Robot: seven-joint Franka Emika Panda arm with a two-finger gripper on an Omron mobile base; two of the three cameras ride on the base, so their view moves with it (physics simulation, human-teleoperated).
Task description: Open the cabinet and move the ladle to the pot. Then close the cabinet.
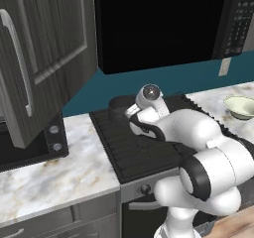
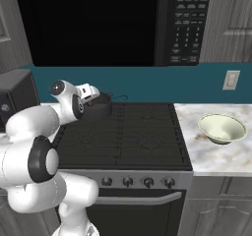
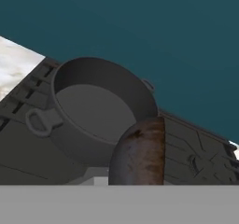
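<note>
We read no brand or label anywhere; the microwave [image 2: 98, 23] across the top of the right base view has a keypad at its right side, but the marks on it are too small to make out.

In the hand view, a rusty brown ladle [image 3: 139, 155] rises from the bottom centre of the frame, its rounded end overlapping the near rim of the pot [image 3: 100, 108]. The gripper [image 2: 94, 96] is closed on the ladle, though its fingertips are hidden. The pot sits at the middle left of that view, on the back left corner of the stove [image 2: 128, 132], with a loop handle on each side.

In the left base view, the cabinet [image 1: 39, 53] fills the upper left, its door swung open toward us, with a long silver handle [image 1: 17, 63]. The door's lower edge hangs above the marble counter [image 1: 49, 177].

In the right base view, the stove is bare from the centre to its right edge. A pale bowl [image 2: 222, 129] sits well apart, on the counter at the right. Teal wall [image 3: 140, 27] runs behind the pot.
</note>
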